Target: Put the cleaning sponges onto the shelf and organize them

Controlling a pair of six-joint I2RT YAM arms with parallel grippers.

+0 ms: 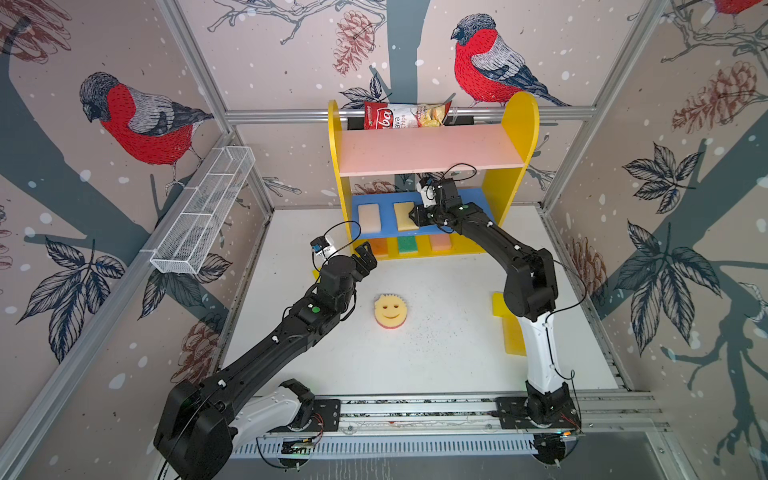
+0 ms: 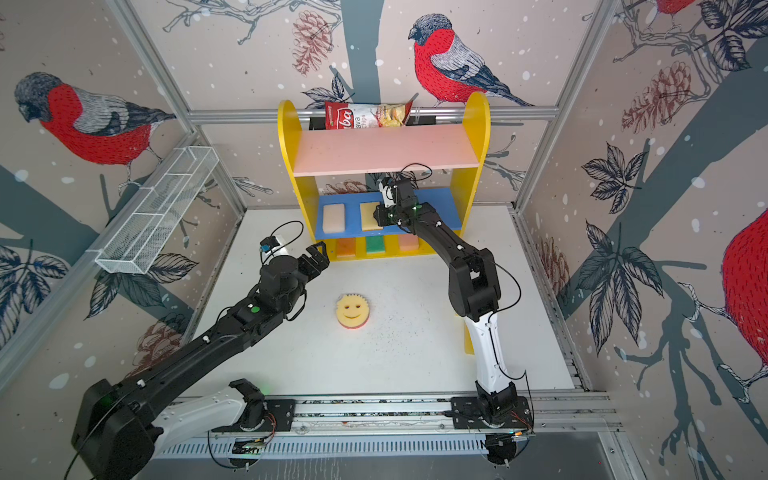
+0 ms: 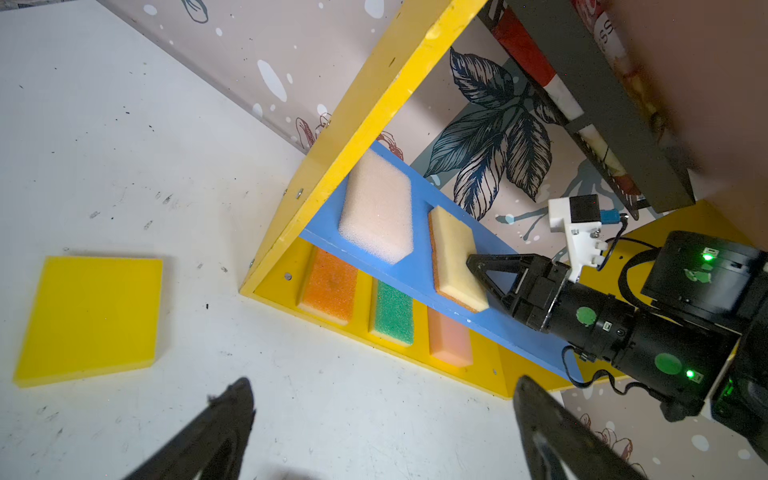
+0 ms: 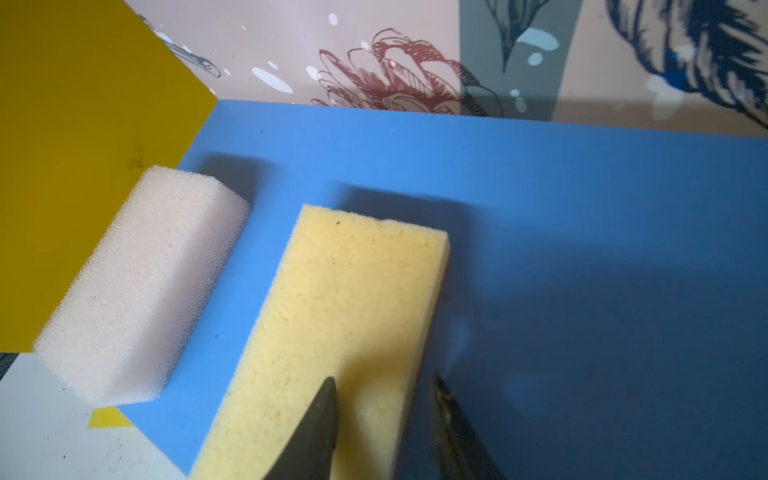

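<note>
— Left side?
— Left gripper [image 1: 368, 255] wide open, empty, near the shelf [image 1: 515, 124]. Smiley sponge [image 1: 390, 309] lies on the table [image 1: 436, 357].
— Shelf?
— Cream sponge [image 1: 369, 218] and yellow sponge [image 1: 401, 212] lie on the blue board [image 4: 540, 187]. Right gripper [image 4: 383, 378] is part open at the yellow sponge. Grip unclear.

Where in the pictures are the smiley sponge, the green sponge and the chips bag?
smiley sponge [image 1: 390, 309]: in a top view, middle of its yellow face.
green sponge [image 3: 392, 311]: in the left wrist view, middle of its green top.
chips bag [image 1: 401, 115]: in a top view, middle of its front.
</note>
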